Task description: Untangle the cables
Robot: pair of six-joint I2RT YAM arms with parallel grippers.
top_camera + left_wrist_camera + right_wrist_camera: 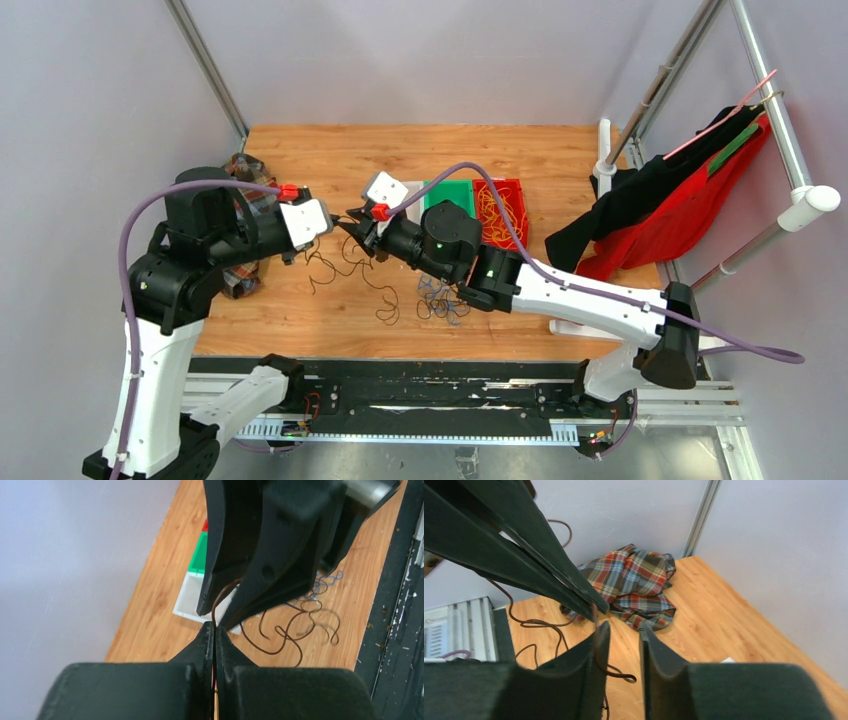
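A dark brown-black cable [350, 268] hangs in loops over the wooden table between my two grippers. My left gripper [335, 228] is shut on it; in the left wrist view the cable [280, 632] rises from the pinched tips [214, 628] towards the right gripper's fingers [260, 555]. My right gripper [352, 220] meets the left one tip to tip. In the right wrist view it [624, 630] is open, and the cable [596, 630] runs along the inner face of its left finger. A blue cable [440, 300] lies tangled under the right arm. Yellow cables [500, 205] fill a red bin.
A green bin [447, 193] and a white bin [412, 186] stand beside the red bin [516, 188] behind the right arm. A plaid cloth [634, 585] lies at the table's left by the left arm. Red and black clothes [680, 200] hang on a rack at the right.
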